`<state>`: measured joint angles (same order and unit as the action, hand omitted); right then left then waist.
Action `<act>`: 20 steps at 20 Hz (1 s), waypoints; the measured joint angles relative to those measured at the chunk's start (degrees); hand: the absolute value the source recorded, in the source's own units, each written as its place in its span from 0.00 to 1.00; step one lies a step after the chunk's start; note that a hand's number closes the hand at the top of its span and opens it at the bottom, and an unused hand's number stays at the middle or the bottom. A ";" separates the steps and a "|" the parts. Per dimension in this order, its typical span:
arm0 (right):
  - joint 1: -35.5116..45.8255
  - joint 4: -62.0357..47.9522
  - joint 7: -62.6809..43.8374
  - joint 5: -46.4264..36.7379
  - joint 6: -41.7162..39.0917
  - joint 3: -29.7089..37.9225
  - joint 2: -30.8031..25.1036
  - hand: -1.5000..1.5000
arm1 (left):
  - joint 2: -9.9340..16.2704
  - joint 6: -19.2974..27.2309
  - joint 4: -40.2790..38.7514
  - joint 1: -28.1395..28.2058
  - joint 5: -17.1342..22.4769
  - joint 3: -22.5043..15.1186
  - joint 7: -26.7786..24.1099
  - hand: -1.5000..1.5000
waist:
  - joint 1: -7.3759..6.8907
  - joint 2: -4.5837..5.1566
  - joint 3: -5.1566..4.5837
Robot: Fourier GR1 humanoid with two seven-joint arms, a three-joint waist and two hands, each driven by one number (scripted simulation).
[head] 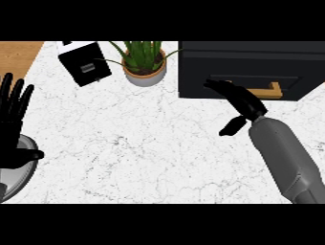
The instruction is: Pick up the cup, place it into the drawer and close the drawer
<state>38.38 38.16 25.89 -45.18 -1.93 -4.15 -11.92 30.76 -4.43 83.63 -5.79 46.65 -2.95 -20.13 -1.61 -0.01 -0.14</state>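
Observation:
A dark drawer cabinet (257, 62) stands at the back right of the marble counter (144, 143), with a gold handle (273, 90) on its front. My right hand (246, 103) reaches up from the lower right. It is open, and its straight fingers lie against the drawer front just left of the handle. The thumb hangs down, away from the cabinet. The drawer front looks flush with the cabinet. No cup shows anywhere in view. My left hand (3, 124) rests open at the left edge, fingers up.
A potted green plant (146, 69) stands at the back centre, left of the cabinet. A black box with a white top (84, 63) stands further left. A grey round plate (18, 174) lies at the lower left, partly under my left hand.

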 measured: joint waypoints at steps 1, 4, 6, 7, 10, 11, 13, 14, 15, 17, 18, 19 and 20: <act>1.62 -2.19 1.23 0.31 -0.30 0.79 -0.44 0.00 | 0.21 -0.42 0.27 0.44 0.04 0.30 0.25 0.00 | -0.09 -0.13 -0.07; 5.56 -7.85 5.75 0.73 -1.06 2.40 -2.05 0.00 | -0.58 -1.19 -0.90 -0.04 -0.58 0.44 -0.27 0.00 | -0.54 -0.33 -0.18; 7.86 -11.04 7.17 0.79 -1.17 3.28 -2.63 0.00 | -0.75 -2.20 -2.19 -0.73 -0.82 0.64 -0.62 0.00 | -0.80 -0.28 -0.26; 8.62 -12.38 8.14 0.67 -0.90 3.53 -2.88 0.00 | -0.91 -2.66 -2.63 -0.97 -0.89 0.67 -0.76 0.00 | -0.94 -0.31 -0.30; 11.30 -15.91 9.83 0.98 -2.37 4.59 -4.05 0.00 | -0.94 -3.18 -2.26 -1.43 -0.79 0.53 0.05 0.00 | -1.54 -0.26 -0.25; 11.92 -16.80 10.40 1.06 -2.69 4.86 -4.37 0.00 | -1.43 -3.11 -2.53 -1.60 -1.30 0.18 -0.30 0.00 | -1.72 -0.19 -0.26; 13.11 -18.49 11.13 1.43 -3.57 5.54 -4.85 0.00 | -1.74 -3.35 -3.09 -1.97 -1.82 -0.13 -0.45 0.00 | -1.99 -0.06 -0.24; 13.53 -19.24 11.59 1.41 -4.12 5.63 -5.10 0.00 | -1.77 -3.45 -3.20 -2.02 -2.12 -0.14 -0.65 0.00 | -2.12 -0.06 -0.26; 13.76 -19.86 12.02 1.36 -4.52 5.68 -5.38 0.00 | -1.55 -3.78 -3.15 -1.87 -2.00 0.04 -0.56 0.00 | -2.35 -0.10 -0.29; 14.26 -20.92 12.80 1.19 -5.13 5.70 -5.74 0.00 | -2.09 -3.68 -3.28 -1.99 -2.55 -0.34 -0.86 0.00 | -2.55 -0.11 -0.35; 14.44 -21.45 13.09 1.12 -5.31 5.76 -5.85 0.00 | -1.74 -3.86 -2.98 -1.90 -2.34 -0.05 -0.57 0.00 | -2.65 -0.18 -0.38; 14.58 -21.85 13.62 0.89 -5.37 5.65 -5.99 0.00 | -2.06 -3.55 -2.94 -1.90 -2.72 -0.21 -0.77 0.00 | -2.70 -0.18 -0.42; 14.67 -22.22 13.97 0.76 -5.32 5.64 -6.07 0.00 | -2.09 -3.34 -2.88 -1.96 -2.83 -0.20 -0.63 0.00 | -2.77 -0.21 -0.45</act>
